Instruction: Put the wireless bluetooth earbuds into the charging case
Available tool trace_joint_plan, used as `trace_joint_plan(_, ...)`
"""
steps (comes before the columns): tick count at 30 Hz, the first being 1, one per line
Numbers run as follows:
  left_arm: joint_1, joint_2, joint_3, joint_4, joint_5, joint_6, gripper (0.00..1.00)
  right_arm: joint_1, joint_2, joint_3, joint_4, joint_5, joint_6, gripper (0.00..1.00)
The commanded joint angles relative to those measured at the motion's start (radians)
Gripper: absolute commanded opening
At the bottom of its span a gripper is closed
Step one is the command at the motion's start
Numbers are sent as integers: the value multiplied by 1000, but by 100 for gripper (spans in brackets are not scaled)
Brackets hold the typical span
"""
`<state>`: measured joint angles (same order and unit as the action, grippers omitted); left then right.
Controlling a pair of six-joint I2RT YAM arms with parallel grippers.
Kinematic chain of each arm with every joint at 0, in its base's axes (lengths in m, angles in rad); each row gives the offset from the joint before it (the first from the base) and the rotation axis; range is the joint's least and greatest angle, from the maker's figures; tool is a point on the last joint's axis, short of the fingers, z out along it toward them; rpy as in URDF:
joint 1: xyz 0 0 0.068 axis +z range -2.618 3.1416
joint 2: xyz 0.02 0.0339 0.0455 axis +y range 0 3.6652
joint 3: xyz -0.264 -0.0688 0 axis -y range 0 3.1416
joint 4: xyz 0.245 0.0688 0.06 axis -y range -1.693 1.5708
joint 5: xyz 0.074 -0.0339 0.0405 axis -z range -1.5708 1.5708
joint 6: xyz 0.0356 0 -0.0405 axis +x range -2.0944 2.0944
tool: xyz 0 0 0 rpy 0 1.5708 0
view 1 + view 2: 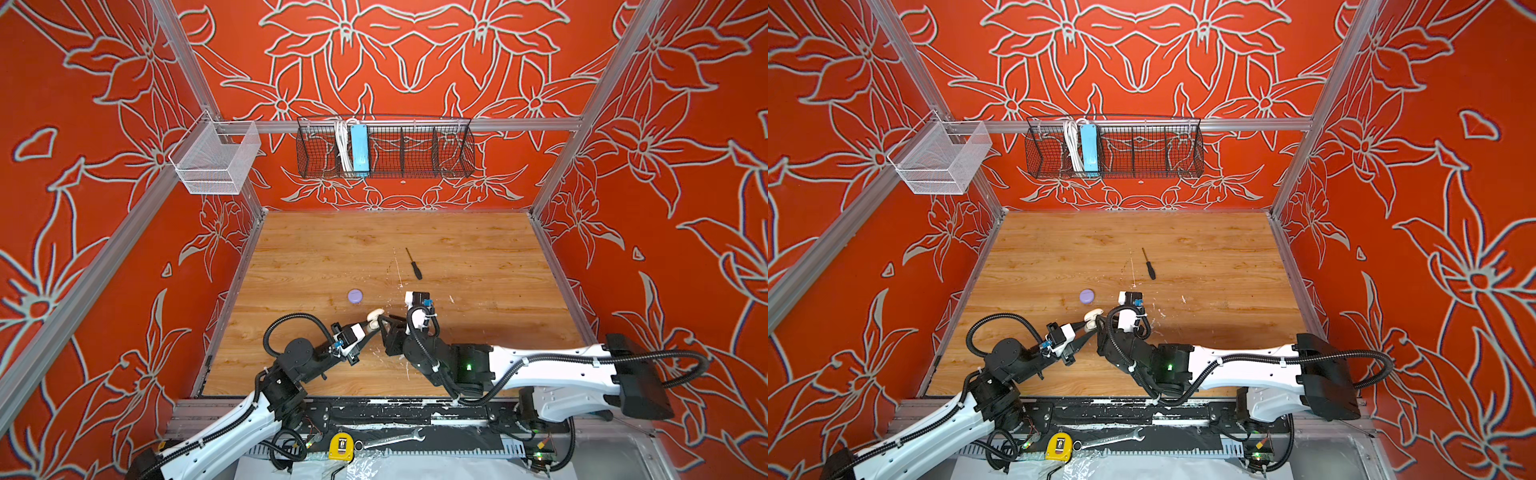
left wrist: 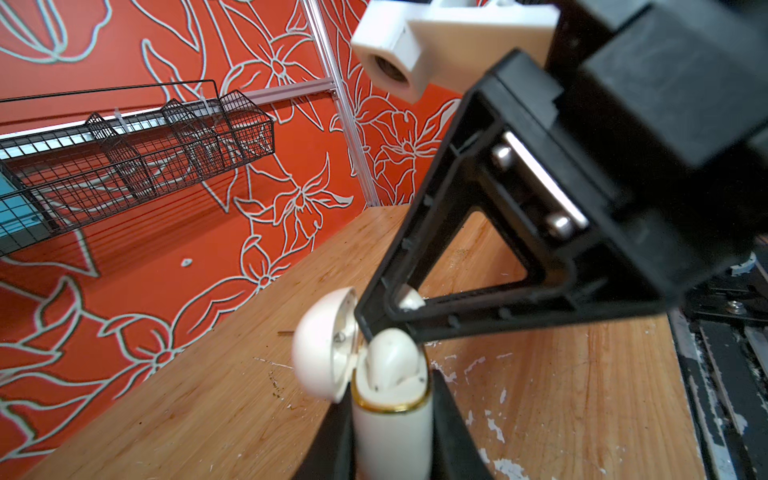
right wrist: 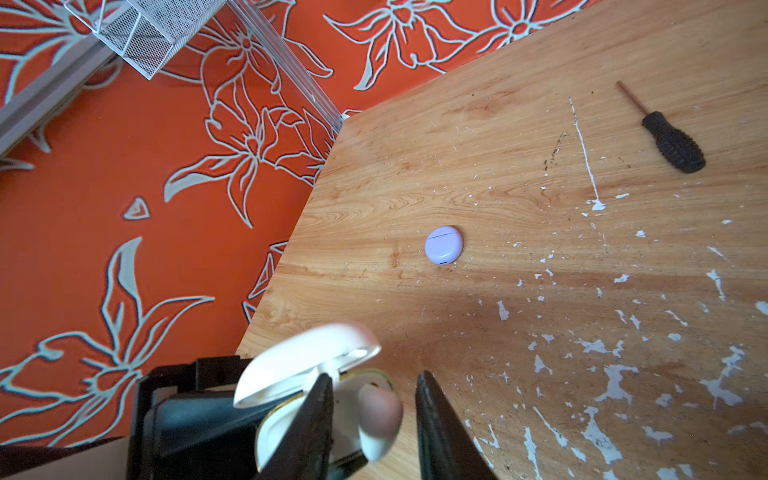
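So the left gripper is clamped tight on the body of the cream case, a glossy rounded capsule with a thin gold rim. It's held up off the wood just below the middle of both top views. The domed lid is flipped open to one side. A smooth cream earbud sits in the mouth of the case with its bulb end poking out. The right gripper is straddling it, black wedge fingers standing apart, with a clear gap on that side of the bud. Whether the other finger touches the case wall, I can't tell. The two tools are nose to nose there, so it's really cramped. The lavender case is shut, a matte little pebble lying flat just up and left of the grippers, apart from them. A black ribbed-handle screwdriver lies further up, right of centre. The table is wood-grain laminate, scabbed with white flecks near the arms. Apart from the screwdriver and the lavender case, the whole upper half of it is bare out to the aluminium edge rails.
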<state>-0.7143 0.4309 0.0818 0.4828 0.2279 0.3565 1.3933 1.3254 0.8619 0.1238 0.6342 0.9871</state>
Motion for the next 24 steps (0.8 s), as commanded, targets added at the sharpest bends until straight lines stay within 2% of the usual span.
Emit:
trace_joint_plan(1, -8, 22, 10, 20, 12, 6, 0, 33, -16, 63, 42, -136, -29, 36)
trace_joint_plan(5, -8, 36, 15, 22, 6, 2, 0, 33, -38, 47, 58, -149, -45, 34)
trace_joint_plan(8, -8, 41, 15, 24, 3, 1, 0, 33, -56, 42, 60, -161, -65, 27)
trace_joint_plan(13, -8, 46, 16, 26, 4, -1, 0, 33, -71, 28, 79, -174, -72, 24)
trace_joint_plan(18, -8, 45, 15, 29, 13, 1, 0, 33, -85, 22, 63, -155, -80, 25)
trace_joint_plan(24, -8, 38, 12, 38, 48, -10, 0, 33, -191, -15, -11, -88, -114, 26)
